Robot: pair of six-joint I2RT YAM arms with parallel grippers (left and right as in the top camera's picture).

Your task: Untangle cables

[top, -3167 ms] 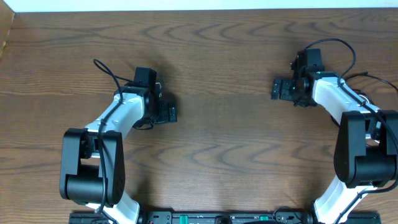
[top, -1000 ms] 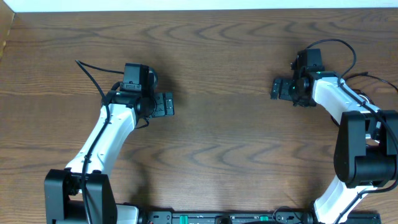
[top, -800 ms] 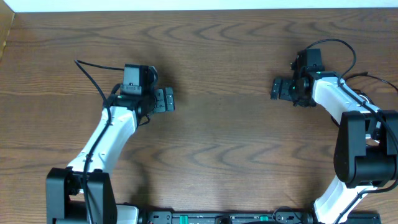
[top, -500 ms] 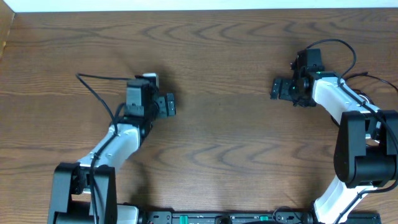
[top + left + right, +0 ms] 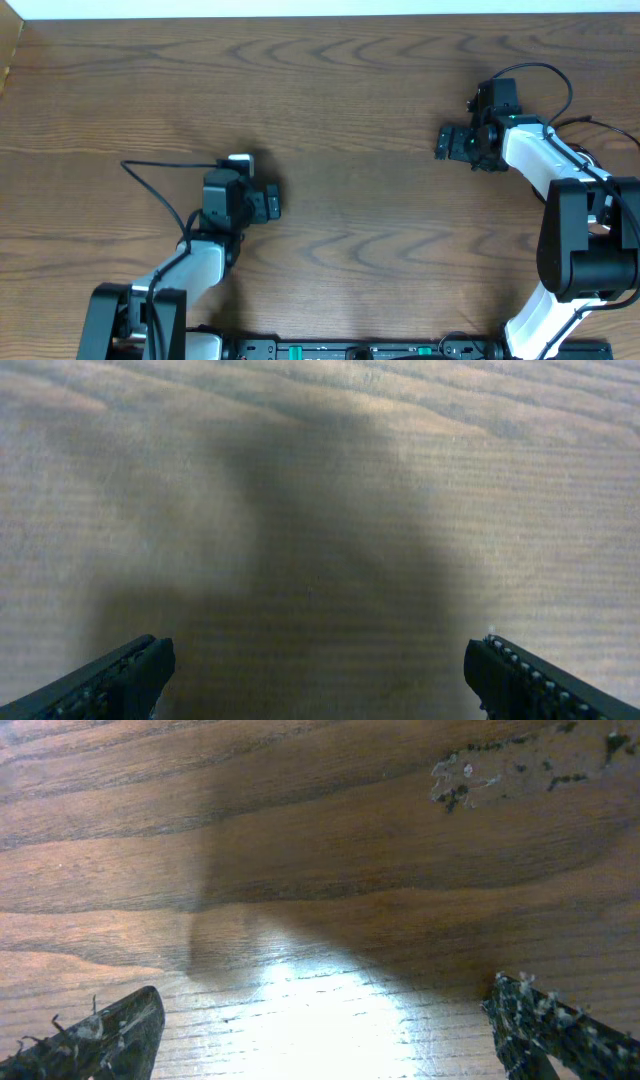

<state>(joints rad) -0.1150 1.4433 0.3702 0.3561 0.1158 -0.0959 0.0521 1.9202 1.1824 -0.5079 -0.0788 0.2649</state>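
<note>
Wooden table [image 5: 350, 80]; two arms [image 5: 195, 265] [image 5: 530, 150]; left fingers [image 5: 110, 680] spread; right fingers [image 5: 100, 1035] spread, two each.

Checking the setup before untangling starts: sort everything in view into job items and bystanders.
For the job: left gripper, open; right gripper, open. A loose black cable lies partly under the right arm.

Just there: wooden table; the arms' own black wires; scuffed patch on the wood.
</note>
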